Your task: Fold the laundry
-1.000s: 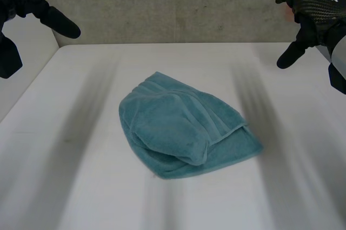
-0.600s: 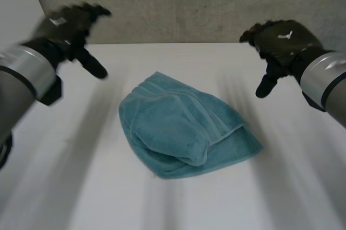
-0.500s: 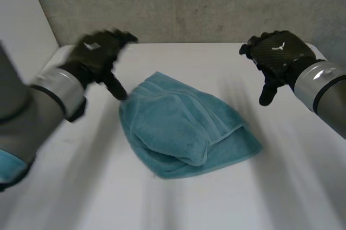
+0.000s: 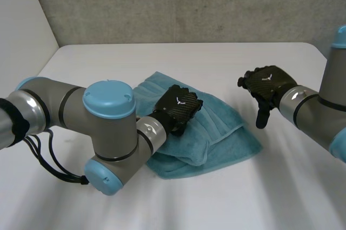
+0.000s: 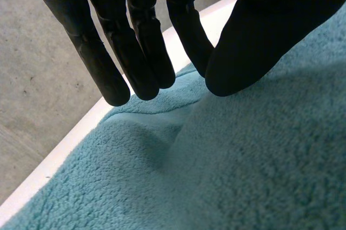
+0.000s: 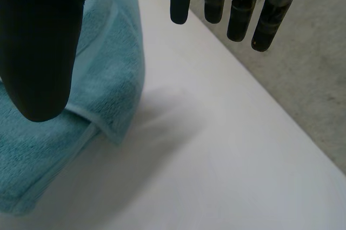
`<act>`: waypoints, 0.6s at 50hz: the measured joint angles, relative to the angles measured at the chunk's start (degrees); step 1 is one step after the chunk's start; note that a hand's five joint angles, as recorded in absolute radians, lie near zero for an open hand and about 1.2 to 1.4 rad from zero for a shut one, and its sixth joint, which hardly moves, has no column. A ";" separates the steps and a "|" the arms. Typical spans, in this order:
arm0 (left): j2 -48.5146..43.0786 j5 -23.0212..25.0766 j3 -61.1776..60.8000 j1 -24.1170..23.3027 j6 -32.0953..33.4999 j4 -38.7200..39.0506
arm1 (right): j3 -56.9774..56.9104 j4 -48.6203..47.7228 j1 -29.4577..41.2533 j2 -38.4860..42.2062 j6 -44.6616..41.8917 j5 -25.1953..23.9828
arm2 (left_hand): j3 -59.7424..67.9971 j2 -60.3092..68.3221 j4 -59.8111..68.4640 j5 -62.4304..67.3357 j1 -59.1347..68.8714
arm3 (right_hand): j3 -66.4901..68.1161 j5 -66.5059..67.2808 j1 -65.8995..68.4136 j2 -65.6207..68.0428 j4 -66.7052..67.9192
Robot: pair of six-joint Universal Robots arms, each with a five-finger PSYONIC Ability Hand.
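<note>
My white bench [image 4: 227, 208] carries the teal towel [image 4: 230, 138], which lies rumpled and loosely doubled at its middle. My left hand [image 4: 178, 108] is over the towel's centre, fingers straight and apart with nothing held; the thumb seems to touch the pile, though I can't be sure. My right hand [image 4: 267, 86] hovers over bare bench at the towel's 2 o'clock, near its edge, fingers straight and spread, holding nothing.

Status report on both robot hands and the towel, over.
Left robot hand open, over middle of teal towel. Right robot hand open, above table beside the towel. Towel bunched, not yet folded.
</note>
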 measured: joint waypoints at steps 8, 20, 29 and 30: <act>0.14 -0.20 -0.09 0.26 2.09 -0.11 | -1.22 0.04 0.14 3.71 0.17 -0.02 | 1.73 1.77 1.67 1.10 0.00 | 0.00 -0.02 0.00 0.00 0.00; 1.01 0.10 0.14 0.38 2.36 1.13 | -2.63 -0.13 -1.29 4.88 0.40 0.55 | -33.83 -34.71 -35.08 -34.89 -34.75 | 0.00 0.00 0.00 0.00 0.00; -4.31 3.25 6.07 0.17 2.47 3.72 | -3.23 -0.09 -3.73 4.67 1.20 0.48 | -33.65 -33.75 -33.55 -32.94 -34.57 | 0.00 0.00 0.00 0.00 0.00; -4.75 3.57 6.47 0.16 2.50 3.51 | -3.23 -0.09 -3.77 4.67 1.21 0.47 | -33.65 -33.69 -33.49 -32.86 -34.57 | 0.00 0.00 0.00 0.00 0.00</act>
